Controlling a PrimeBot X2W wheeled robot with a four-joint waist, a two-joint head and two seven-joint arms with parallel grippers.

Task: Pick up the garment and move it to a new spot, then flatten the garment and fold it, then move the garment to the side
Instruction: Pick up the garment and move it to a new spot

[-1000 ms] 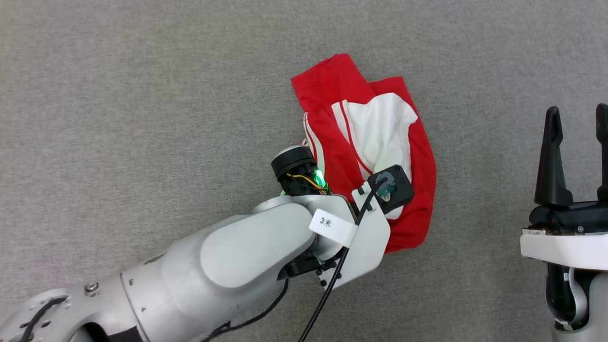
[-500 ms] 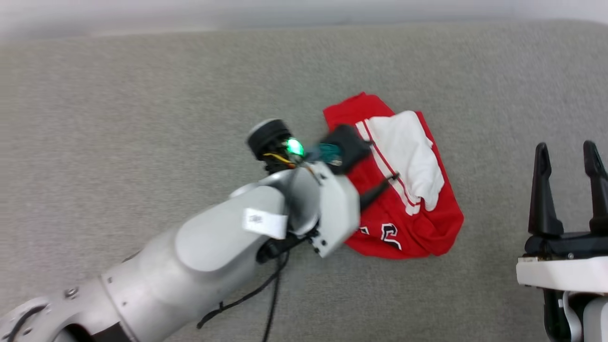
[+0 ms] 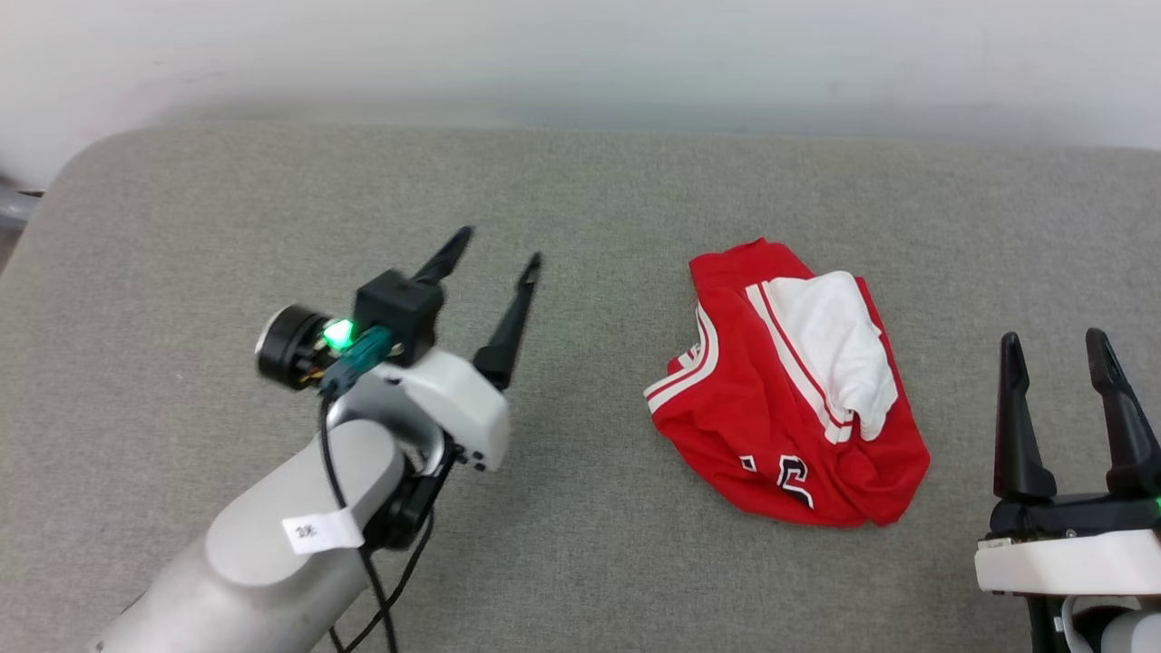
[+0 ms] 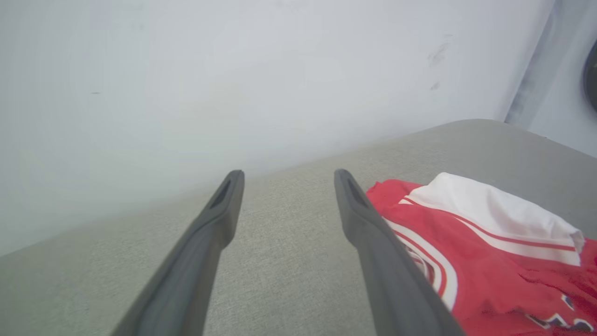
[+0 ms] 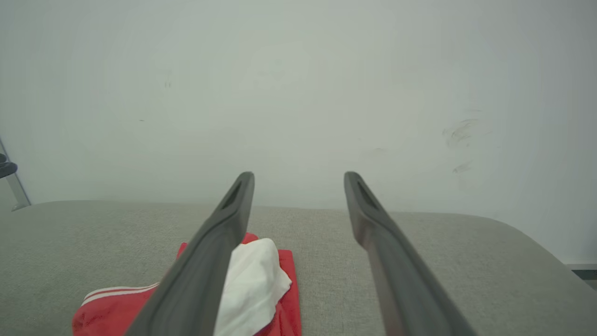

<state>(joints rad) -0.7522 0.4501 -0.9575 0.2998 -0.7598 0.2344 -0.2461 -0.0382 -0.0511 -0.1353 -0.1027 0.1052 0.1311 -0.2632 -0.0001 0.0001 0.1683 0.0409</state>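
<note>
Swings away with the left claw [image 3: 501,245], off to the left and up, well apart from the garment [image 3: 753,417] and no longer down on the cloth as a second ago. Tips the head view upward as well, shifting the whole picture. Holds that left claw spread wide and empty above the bare table [image 3: 580,181]. Shows the right claw [image 3: 1052,337] parted and empty too, low at the right, near the heap's right edge. Leaves the garment crumpled right of centre on the table: red body bunched, white sleeve [image 3: 839,340] folded on top, black lettering [image 3: 789,476] peeking at the near edge. Looks light, limp and soft; bound to sag and slide over itself, never to hold a shape. Best pinched, judging from here, through a single layer at the striped trim [image 3: 676,381], not grabbed as one lump.
</note>
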